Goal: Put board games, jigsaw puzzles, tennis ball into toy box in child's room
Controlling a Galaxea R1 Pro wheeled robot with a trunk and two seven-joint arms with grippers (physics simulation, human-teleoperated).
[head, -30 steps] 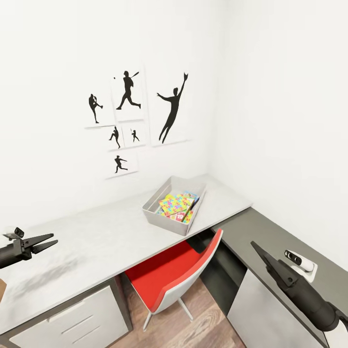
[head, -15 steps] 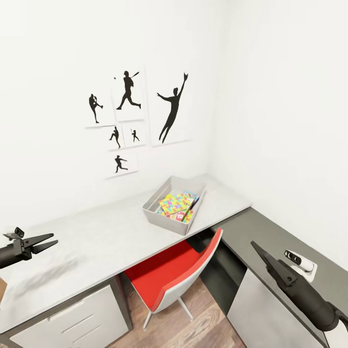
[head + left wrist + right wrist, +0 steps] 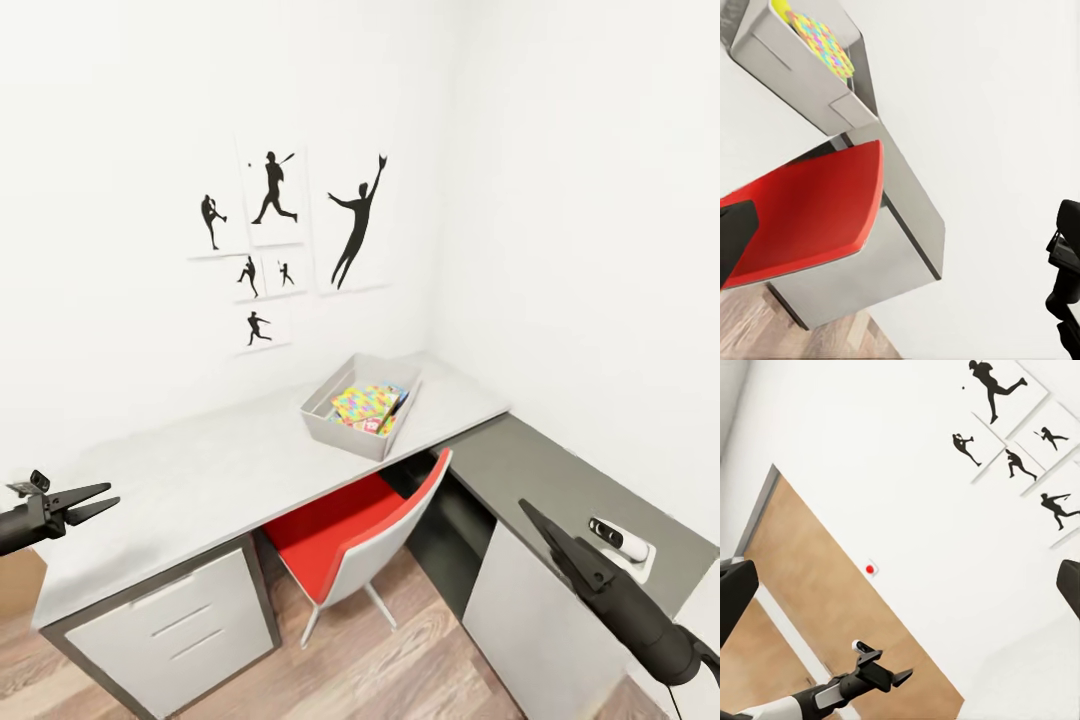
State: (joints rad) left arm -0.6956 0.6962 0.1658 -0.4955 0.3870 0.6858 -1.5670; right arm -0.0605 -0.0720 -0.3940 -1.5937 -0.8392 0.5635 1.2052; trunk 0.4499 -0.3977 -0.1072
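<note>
The toy box (image 3: 345, 430) stands on the table (image 3: 200, 470) near the corner, and it also shows in the left wrist view (image 3: 795, 67). Inside lies a jigsaw puzzle (image 3: 365, 405) (image 3: 825, 45) on top, with red and blue printed edges of other boxes under it that I cannot name. A yellow-green patch (image 3: 780, 9) lies beside the puzzle; I cannot tell whether it is the tennis ball. My left gripper (image 3: 95, 502) (image 3: 894, 678) is open and empty over the table's near left end. My right gripper (image 3: 530, 515) hangs open and empty above the dark section (image 3: 560, 480). The bed is out of view.
A red and white chair (image 3: 350, 530) is pushed under the table below the toy box. Grey drawers (image 3: 170, 620) stand at the left. The small white device (image 3: 620, 540) over the dark section is my right arm's camera. Player posters (image 3: 290, 240) hang on the wall. A brown door (image 3: 832, 622) lies behind.
The whole head view has shifted: the table and toy box look farther and the drawers and floor show more, so the camera has backed away. Both grippers keep their pose.
</note>
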